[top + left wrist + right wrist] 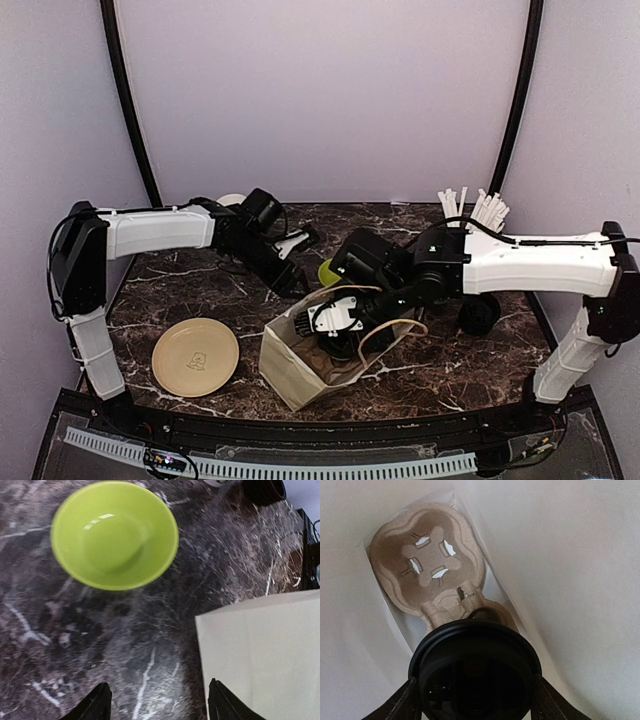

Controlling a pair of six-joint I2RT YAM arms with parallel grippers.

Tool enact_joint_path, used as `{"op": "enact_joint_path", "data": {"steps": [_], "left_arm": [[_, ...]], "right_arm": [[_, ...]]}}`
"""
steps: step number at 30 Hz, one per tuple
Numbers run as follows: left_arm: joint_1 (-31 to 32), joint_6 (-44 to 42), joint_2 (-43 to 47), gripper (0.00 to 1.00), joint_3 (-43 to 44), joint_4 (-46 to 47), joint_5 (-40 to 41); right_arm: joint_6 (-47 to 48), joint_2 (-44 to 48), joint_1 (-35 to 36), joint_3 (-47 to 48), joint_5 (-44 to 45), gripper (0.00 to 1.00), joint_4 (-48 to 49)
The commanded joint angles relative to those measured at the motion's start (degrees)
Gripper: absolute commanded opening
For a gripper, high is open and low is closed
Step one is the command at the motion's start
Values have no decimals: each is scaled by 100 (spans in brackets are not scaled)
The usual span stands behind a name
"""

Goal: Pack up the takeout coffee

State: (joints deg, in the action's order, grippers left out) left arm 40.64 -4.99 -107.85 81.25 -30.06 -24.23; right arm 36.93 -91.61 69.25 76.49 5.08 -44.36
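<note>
Right gripper [335, 318] is down inside the open paper bag [290, 372], clamped on the takeout coffee [475, 672]. There's a finger on each side of the black lid, and the cup body is hidden under it. From the right wrist view the bag's white walls close in all round, with the most free room off to the upper left of the lid. A cardboard cup carrier [427, 555] lies flat on the bag floor with its far edge tucked up against the wall, and the lid overlaps its near end. Can't tell if the cup is sitting in a slot or hanging above it.

Left gripper [160, 707] is spread open with nothing in it, just bare bench [125, 630] below. It's right outside the bag's rim, with the bag wall just beside one finger [225, 705]. The green bowl [115, 535] sits past it, with a strip of open bench between bowl and bag. The tan plate [195, 357] is left of the bag, well apart. The cup of straws [475, 210] is at the back right.
</note>
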Motion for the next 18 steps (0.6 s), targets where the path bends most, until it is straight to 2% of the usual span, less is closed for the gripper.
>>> {"op": "enact_joint_path", "data": {"steps": [1,5,18], "left_arm": [[-384,-141,749,69,-35,8,399],[-562,-168,895,69,-1,-23,398],[-751,54,1492,70,380,-172,665]], "right_arm": [[-146,-302,12,542,-620,41,-942],[-140,-587,-123,786,-828,41,-1184],[-35,-1458,-831,647,-1269,42,-955]]}}
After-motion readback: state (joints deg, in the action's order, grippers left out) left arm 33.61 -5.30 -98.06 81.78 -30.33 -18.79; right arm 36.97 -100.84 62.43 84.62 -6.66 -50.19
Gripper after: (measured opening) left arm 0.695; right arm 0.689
